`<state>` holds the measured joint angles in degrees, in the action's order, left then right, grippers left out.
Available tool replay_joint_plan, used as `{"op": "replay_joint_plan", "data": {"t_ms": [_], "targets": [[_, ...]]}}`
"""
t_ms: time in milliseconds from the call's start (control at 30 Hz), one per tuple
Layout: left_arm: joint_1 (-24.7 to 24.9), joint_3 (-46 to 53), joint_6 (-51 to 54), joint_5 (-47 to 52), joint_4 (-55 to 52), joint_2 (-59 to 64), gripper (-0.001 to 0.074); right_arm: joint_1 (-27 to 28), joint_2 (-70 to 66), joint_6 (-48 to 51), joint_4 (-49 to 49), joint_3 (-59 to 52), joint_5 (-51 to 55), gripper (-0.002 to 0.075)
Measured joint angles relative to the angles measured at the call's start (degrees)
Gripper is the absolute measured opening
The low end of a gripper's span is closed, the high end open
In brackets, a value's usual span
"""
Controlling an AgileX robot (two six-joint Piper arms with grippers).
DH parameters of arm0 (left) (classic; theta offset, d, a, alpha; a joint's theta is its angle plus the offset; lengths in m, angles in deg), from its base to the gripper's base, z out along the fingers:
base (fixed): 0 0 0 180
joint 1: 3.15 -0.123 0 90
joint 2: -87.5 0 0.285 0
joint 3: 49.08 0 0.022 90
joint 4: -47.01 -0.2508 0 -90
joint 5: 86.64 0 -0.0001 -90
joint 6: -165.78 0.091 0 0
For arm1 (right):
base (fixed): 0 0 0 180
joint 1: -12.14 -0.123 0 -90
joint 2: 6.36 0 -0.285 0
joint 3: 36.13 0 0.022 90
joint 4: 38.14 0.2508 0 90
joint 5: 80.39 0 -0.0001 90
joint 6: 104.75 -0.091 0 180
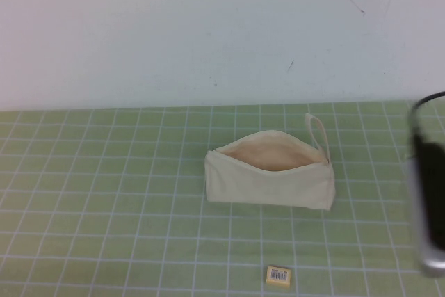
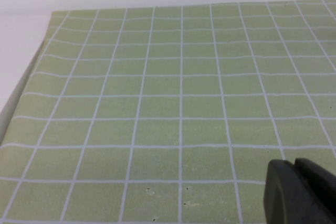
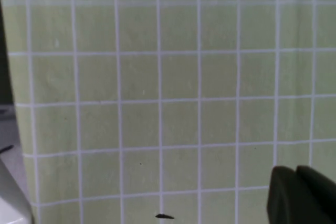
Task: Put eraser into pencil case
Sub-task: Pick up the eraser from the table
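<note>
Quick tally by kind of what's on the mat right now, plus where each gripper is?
Pencil case: 1, unzipped, mid-mat
Eraser: 1, on the green mat nearer the robot than the case
Left gripper: 1, over bare mat, shut
Right gripper: 1, over bare mat, shut, away from the eraser
Total: 2 objects, 2 grippers

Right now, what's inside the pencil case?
Only beige lining shows through the open mouth of the pencil case; its bottom is hidden. The eraser lies outside. Left gripper and right gripper are elsewhere.
</note>
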<state>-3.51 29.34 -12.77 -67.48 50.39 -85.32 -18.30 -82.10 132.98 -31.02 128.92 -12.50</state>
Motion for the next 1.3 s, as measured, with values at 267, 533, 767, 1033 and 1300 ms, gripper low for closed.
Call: {"op": "replay_joint_plan", "data": {"t_ms": [267,533,767,1033,1300], "targets": [[0.0,0.0,0.0,0.0,0.0,0.0,-0.0001,-9.1,-17.2,-12.4,-3.9,4.0,-9.1,0.0001],[0.0,0.0,0.0,0.0,0.0,0.0,-0.0001,-9.5,-28.2,-12.7,3.4,8.0,-13.6,0.0286],[0.0,0.0,0.0,0.0,0.0,0.0,-0.0001,-11.8,-35.3,-13.3,-0.2,8.1,-17.3,0.0407],[0.0,0.0,0.0,0.0,0.0,0.0,-0.0001,-12.2,-39.8,-15.2,-1.8,8.2,-26.0,0.0399],[0.0,0.0,0.0,0.0,0.0,0.0,-0.0001,-12.2,-43.2,-17.7,-3.7,8.2,-27.7,0.0395]]}}
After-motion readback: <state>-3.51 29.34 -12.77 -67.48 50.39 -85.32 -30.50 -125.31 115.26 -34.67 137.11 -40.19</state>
